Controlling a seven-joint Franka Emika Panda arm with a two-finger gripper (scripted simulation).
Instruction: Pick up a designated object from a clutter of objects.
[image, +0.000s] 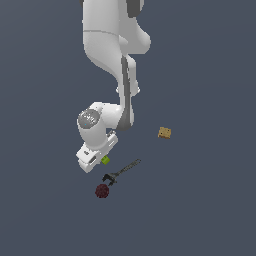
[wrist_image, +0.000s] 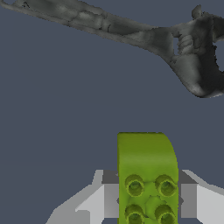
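Nearest in the exterior view lies the dark red bumpy ball (image: 102, 190), and just beyond it the dark grey wrench (image: 121, 172) stretches away toward the exterior view's right, its head end near the ball. A little farther, we find the lime-green block (image: 105, 160) at the tip of the gripper (image: 100, 159), close to the wrench but apart from it. In the wrist view the block (wrist_image: 147, 179) sits between the jaws, its studded face toward the camera and the pale fingers (wrist_image: 205, 203) flanking its two flat sides; the jaws look closed on it, though whether it rests on the surface or hangs clear of it we cannot tell. We judge the block to be a light, rigid, moulded piece with smooth, somewhat slippery walls, best held across its flat parallel sides, well in from the edges, not across the studs. Beyond the gripper the white arm (image: 112, 50) rises, and farthest to the exterior view's right sits the tan cube (image: 164, 133), well apart on the grey surface (image: 210, 210).
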